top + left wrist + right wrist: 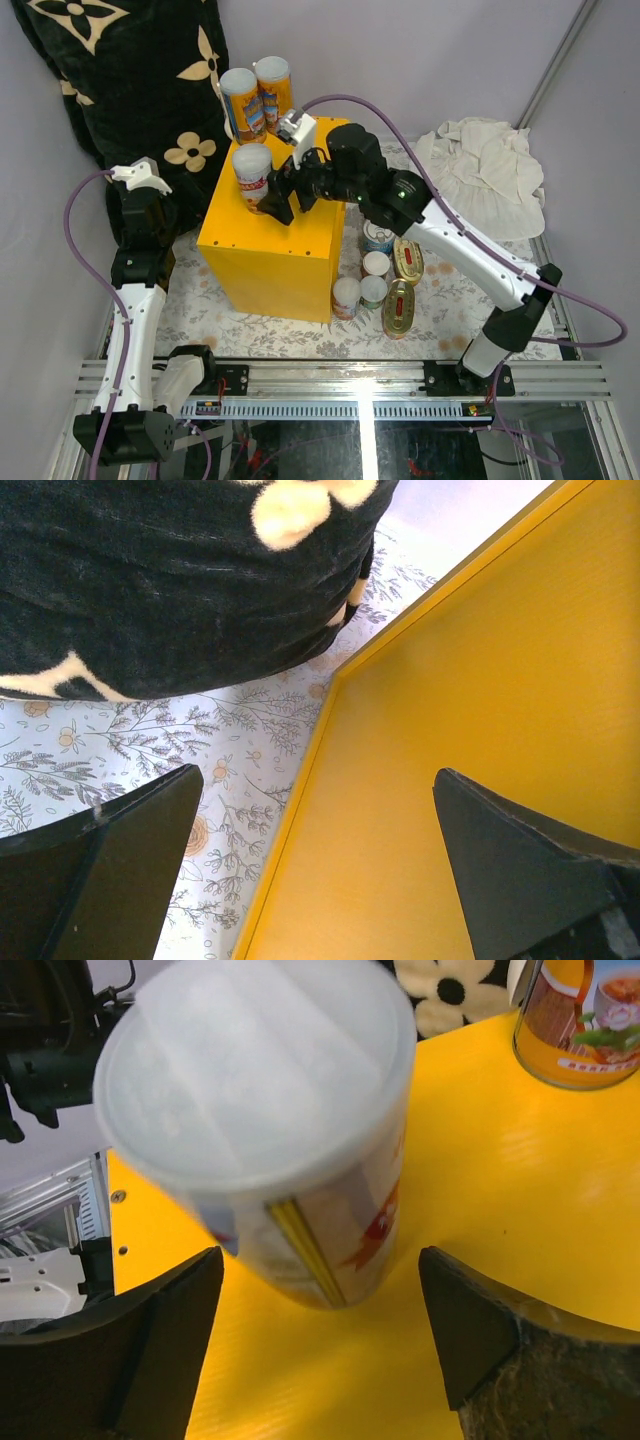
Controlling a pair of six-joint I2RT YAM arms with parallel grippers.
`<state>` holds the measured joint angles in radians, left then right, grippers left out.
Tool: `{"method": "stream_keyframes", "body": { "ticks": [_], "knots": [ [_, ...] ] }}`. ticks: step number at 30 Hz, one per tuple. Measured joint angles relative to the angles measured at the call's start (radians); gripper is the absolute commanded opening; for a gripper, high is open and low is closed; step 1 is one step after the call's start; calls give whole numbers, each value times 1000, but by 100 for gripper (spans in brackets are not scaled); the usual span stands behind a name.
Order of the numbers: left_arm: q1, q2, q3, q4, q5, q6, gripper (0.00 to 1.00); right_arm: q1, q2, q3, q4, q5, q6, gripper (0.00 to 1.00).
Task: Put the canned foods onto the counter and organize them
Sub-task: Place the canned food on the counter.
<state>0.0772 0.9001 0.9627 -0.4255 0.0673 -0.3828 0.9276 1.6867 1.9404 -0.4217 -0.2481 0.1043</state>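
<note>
The counter (268, 250) is a bright yellow box in mid-table. Three slim cans stand on it: two orange-labelled ones (257, 97) at the back and a white-lidded, red-labelled one (252, 175) nearer the front. My right gripper (272, 190) is open around this front can (270, 1140). Yellow shows between the can and each finger (160, 1340). More canned foods (374, 278) and two oval gold tins (400, 300) stand on the table right of the counter. My left gripper (318, 772) is open and holds nothing, beside the counter's left side (470, 730).
A black flower-patterned pillow (130, 80) leans at the back left, close to the left arm. A crumpled white cloth (490, 175) lies at the back right. A floral sheet (230, 750) covers the table. A metal rail (360, 380) runs along the near edge.
</note>
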Motion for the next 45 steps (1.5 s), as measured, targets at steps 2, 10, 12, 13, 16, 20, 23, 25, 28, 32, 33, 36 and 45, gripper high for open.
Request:
{"method": "stream_keyframes", "body": {
  "ticks": [2,10,12,13,16,20,23,25,28,32,33,36,45],
  "knots": [
    [0,0,0,-2,0,0,100,0,-44,-75,47,1,4,76],
    [-2,0,0,-17,-15,0,100,0,-94,-154,176,22,17,67],
    [-3,0,0,-19,-22,0,100,0,-83,-145,187,24,19,65],
    [-4,0,0,-19,-23,0,100,0,-73,-137,191,27,19,64],
    [-4,0,0,-20,-27,0,100,-1,-34,-112,218,49,24,61],
    [-4,0,0,-21,-30,0,100,-8,3,-98,272,83,37,59],
    [-4,0,0,-21,-31,0,100,-18,16,-98,299,106,50,58],
    [-4,0,0,-21,-31,0,100,-26,25,-96,312,113,58,58],
    [-4,0,0,-21,-31,0,100,-41,50,-76,326,117,68,58],
    [-4,0,0,-21,-31,0,100,-55,90,-39,338,116,73,57],
    [-4,0,0,-21,-31,0,100,-58,99,-31,340,115,73,57],
    [-4,0,0,-21,-31,0,100,-65,131,3,346,108,78,57],
    [-4,0,0,-22,-31,0,100,-73,166,39,353,97,92,57]
  ]
}}
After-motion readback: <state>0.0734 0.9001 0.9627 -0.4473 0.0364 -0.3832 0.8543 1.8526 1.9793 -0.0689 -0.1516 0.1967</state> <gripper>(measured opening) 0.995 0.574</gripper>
